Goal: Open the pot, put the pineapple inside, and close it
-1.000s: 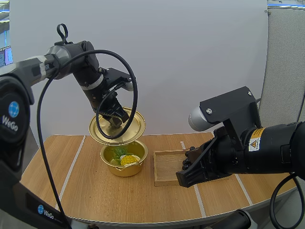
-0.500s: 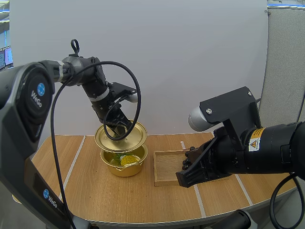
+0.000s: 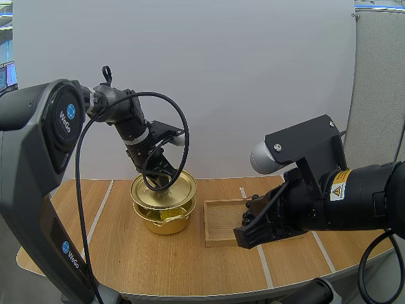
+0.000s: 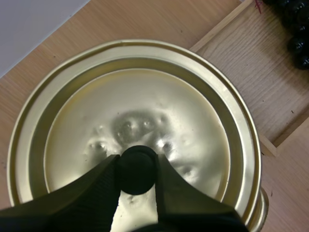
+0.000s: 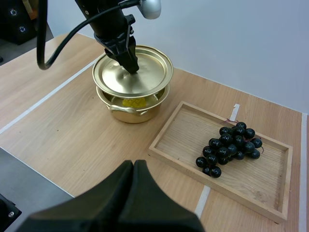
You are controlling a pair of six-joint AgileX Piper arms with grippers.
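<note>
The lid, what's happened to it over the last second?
The left gripper, shut on the lid, lowered it from tilted above the pot to almost level just over the rim, a gap remaining. The pot, pineapple, tray, grapes and right gripper stayed put.

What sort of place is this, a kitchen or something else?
Probably a robot test bench, not a kitchen: a tape-marked wooden table, a plain white screen behind it, and only props, a gold pot and a wooden tray of grapes.
</note>
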